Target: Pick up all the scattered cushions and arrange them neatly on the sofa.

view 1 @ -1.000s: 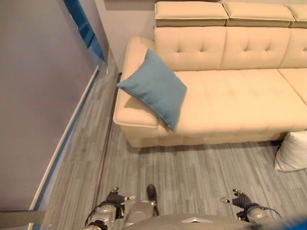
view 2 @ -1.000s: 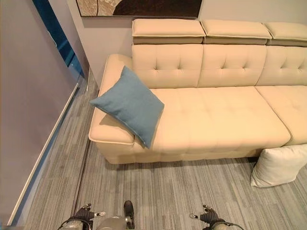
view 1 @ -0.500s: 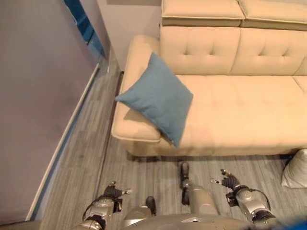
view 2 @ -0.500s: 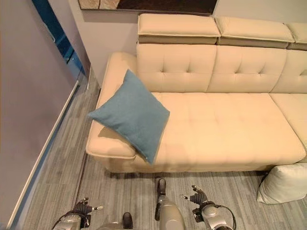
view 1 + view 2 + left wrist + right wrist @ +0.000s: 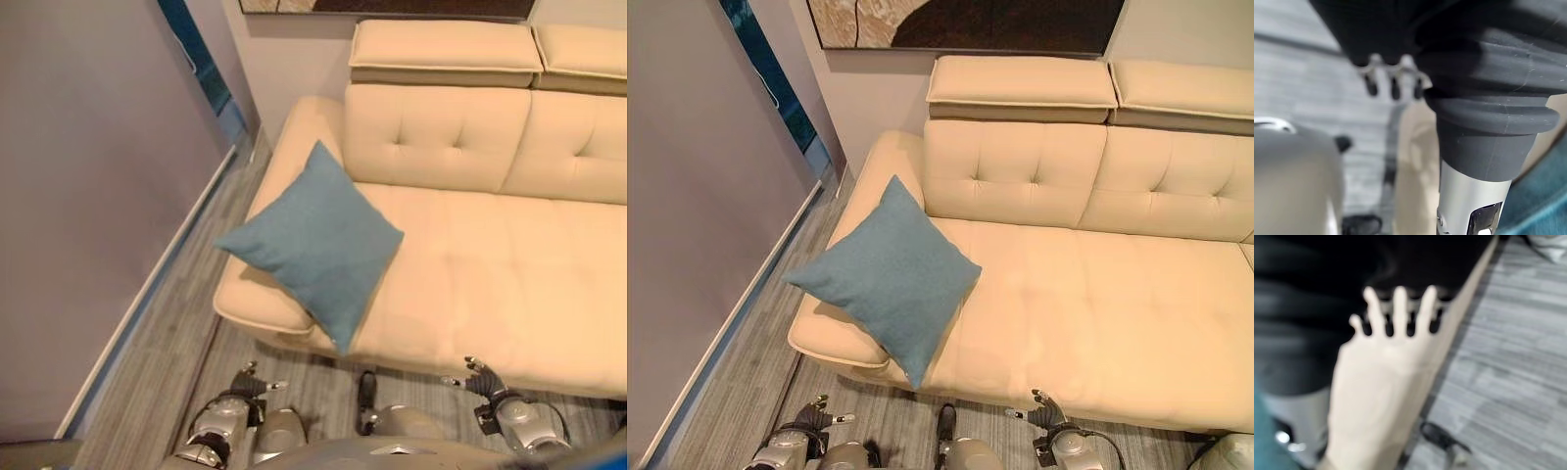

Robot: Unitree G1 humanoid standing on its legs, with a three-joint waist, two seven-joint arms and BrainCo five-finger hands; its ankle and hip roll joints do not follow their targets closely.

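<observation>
While propped corner-down on the sofa [image 5: 1097,304] arm at ten o'clock, awaits straightening: blue cushion [image 5: 887,277], with left robot hand [image 5: 253,382] and right robot hand [image 5: 478,377] both open, empty, low.

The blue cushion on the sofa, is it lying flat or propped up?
Propped up: the blue cushion leans tilted on the sofa's armrest, one corner overhanging the seat front.

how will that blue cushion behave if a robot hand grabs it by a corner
The blue cushion looks plump and fabric-covered, so probably light, soft and saggy when lifted. It leans on the sofa armrest, overhanging the seat's front edge, so a nudge might tip it off.
</observation>
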